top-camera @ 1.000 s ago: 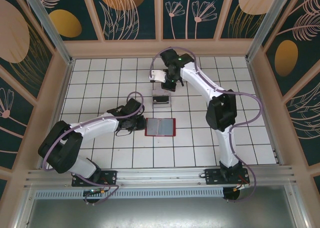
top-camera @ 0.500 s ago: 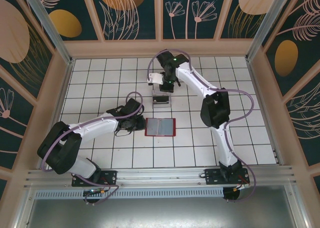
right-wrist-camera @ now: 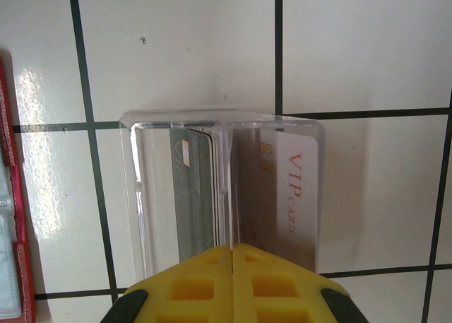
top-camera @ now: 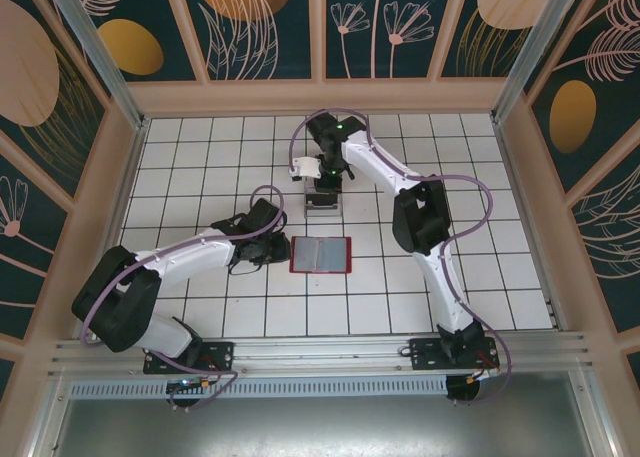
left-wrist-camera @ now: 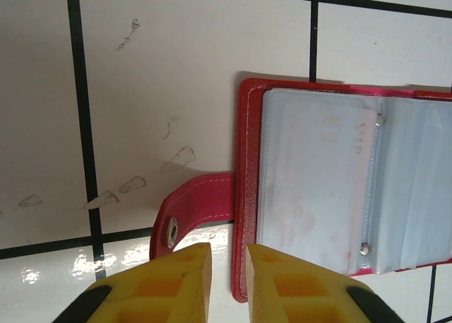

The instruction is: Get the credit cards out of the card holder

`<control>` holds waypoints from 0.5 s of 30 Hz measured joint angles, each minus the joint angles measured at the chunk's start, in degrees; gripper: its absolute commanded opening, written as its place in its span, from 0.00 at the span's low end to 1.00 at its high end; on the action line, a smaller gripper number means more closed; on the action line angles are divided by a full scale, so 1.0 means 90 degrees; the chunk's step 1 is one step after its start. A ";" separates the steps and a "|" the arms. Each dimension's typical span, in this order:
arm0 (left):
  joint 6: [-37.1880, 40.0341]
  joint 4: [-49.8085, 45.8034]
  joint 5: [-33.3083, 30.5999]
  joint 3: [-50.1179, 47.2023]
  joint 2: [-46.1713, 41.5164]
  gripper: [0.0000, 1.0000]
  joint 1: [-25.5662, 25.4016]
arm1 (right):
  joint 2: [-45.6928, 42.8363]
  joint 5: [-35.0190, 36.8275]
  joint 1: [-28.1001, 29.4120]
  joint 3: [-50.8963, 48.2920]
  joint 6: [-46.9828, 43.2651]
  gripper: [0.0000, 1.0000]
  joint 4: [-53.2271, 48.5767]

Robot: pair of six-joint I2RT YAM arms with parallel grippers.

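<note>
1. Progress: several credit cards are sitting in the clear tray. The dark cards are in its 9 o'clock slot and the pale VIP card in its 3 o'clock slot, as the right wrist view shows them.
2. Remaining: the card holder is lying open and flat at 6 o'clock of the tray. At least one sleeved card is showing through the plastic, not yet pulled. Can't tell about the other sleeves.
3. Right gripper is hanging over the tray divider with its fingers clenched together and nothing visible between them.
4. Left gripper is sitting at the holder's 9 o'clock side, fingers standing a narrow slot apart.
   - The holder's corner is lying at their 1 o'clock and the snap strap at 11 o'clock.
   - It's not gripping anything; can't tell whether it's pinning anything.
5. Judging roughly half done; a card in the clear tray is looking like the next pull.
</note>
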 measured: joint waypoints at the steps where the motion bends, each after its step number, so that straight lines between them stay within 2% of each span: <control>1: 0.0000 -0.0002 0.0000 -0.0002 0.0000 0.22 0.0000 | 0.0000 0.0000 0.0002 0.0000 -0.0002 0.10 0.0002; 15: 0.0000 0.0000 0.0000 -0.0005 -0.0022 0.21 0.0000 | 0.0056 0.0199 0.0010 0.0000 0.0010 0.19 0.0345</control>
